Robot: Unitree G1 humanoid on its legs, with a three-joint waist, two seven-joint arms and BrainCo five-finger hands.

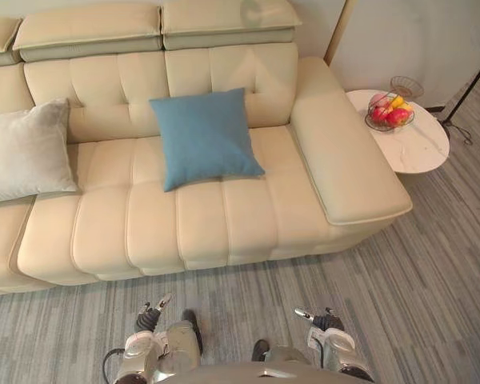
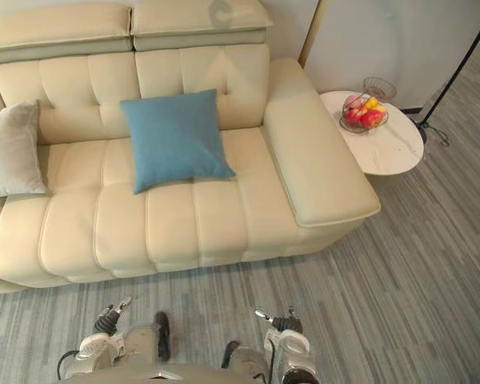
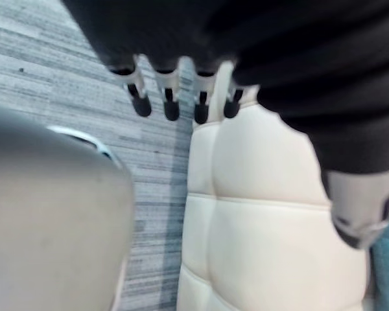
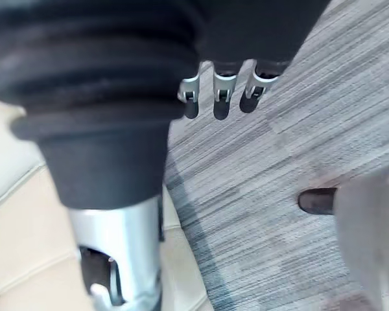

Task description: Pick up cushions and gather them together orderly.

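Observation:
A blue square cushion (image 1: 204,138) leans against the backrest in the middle of the cream sofa (image 1: 224,216). A pale grey cushion (image 1: 28,150) leans further left on the same seat, about an arm's length from the blue one. My left hand (image 1: 150,317) and right hand (image 1: 324,320) hang low over the floor in front of the sofa, well short of both cushions. In the left wrist view the fingers (image 3: 170,97) are relaxed and hold nothing. The right wrist view shows the same of its fingers (image 4: 219,97).
A round white side table (image 1: 412,144) stands right of the sofa's wide armrest (image 1: 344,160), with a wire basket of fruit (image 1: 390,112) on it. A dark lamp pole (image 1: 472,84) slants at the far right. Grey striped carpet (image 1: 416,296) lies before the sofa.

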